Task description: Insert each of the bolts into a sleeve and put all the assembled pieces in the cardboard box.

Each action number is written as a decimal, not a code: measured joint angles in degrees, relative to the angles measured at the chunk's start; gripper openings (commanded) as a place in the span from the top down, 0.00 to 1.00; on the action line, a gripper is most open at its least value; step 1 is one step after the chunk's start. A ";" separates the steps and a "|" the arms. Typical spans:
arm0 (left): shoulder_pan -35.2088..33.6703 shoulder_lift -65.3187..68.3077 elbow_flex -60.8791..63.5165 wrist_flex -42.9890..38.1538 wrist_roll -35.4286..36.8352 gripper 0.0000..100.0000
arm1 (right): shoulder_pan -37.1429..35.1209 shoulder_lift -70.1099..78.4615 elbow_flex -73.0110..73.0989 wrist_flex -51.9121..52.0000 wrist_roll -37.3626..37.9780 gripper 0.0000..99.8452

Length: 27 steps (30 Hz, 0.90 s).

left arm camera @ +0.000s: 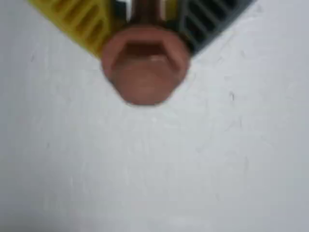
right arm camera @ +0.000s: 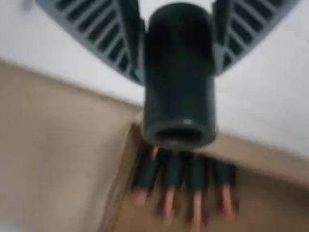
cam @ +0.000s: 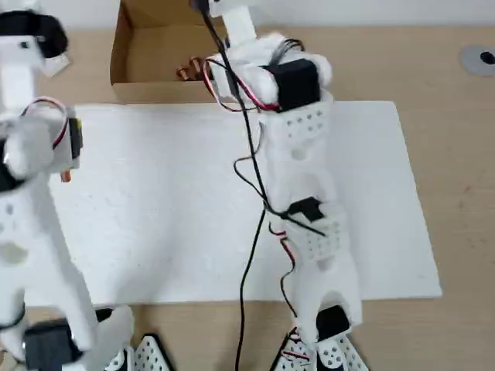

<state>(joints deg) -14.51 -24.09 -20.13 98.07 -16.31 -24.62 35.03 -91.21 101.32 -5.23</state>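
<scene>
My left gripper (left arm camera: 145, 14) is shut on a copper-coloured bolt (left arm camera: 145, 67), whose hex head sticks out from between the yellow and the dark finger, just above the white foam board (left arm camera: 154, 169). In the high view this bolt (cam: 66, 176) shows as a small orange tip under the left arm, at the board's left edge. My right gripper (right arm camera: 178, 48) is shut on a dark sleeve (right arm camera: 179, 87) with its open end facing out, held over the rim of the cardboard box (right arm camera: 126, 145). Several assembled pieces (right arm camera: 183, 183), dark sleeves with copper bolts, lie in the box below it.
The cardboard box (cam: 120, 54) stands at the back, left of centre, against the far edge of the foam board (cam: 170, 216). The right arm (cam: 298, 131) stretches across the board's middle toward the box, with cables hanging from it. A grey disc (cam: 478, 59) lies at the far right.
</scene>
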 measured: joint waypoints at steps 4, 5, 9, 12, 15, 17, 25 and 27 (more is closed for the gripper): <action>0.00 -5.80 2.11 -3.69 5.45 0.99 | -0.70 -11.96 5.54 0.00 0.44 0.99; 0.00 -7.47 3.25 -4.75 7.03 0.99 | -0.79 -14.95 8.18 0.00 0.44 0.99; 0.09 -14.68 10.02 -10.29 10.81 0.99 | -0.88 -28.75 22.86 0.00 0.44 0.99; 0.09 -19.16 16.79 -15.74 11.78 0.99 | -0.88 -40.00 36.04 0.00 0.44 0.99; 0.09 -22.59 22.86 -21.36 13.01 0.99 | -0.88 -50.55 48.35 0.00 0.44 0.99; 0.44 -24.26 25.67 -25.67 14.33 0.99 | -0.88 -57.49 56.44 0.00 0.44 0.99; 14.77 -26.46 31.12 -36.04 16.09 0.99 | -0.88 -85.36 86.77 -5.36 0.44 0.99; 19.25 -26.55 31.12 -36.40 16.09 0.99 | -0.88 -92.66 95.74 -10.11 0.44 0.99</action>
<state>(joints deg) 4.75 -50.64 10.99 61.67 -0.22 -25.49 -57.63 4.53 91.21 -4.79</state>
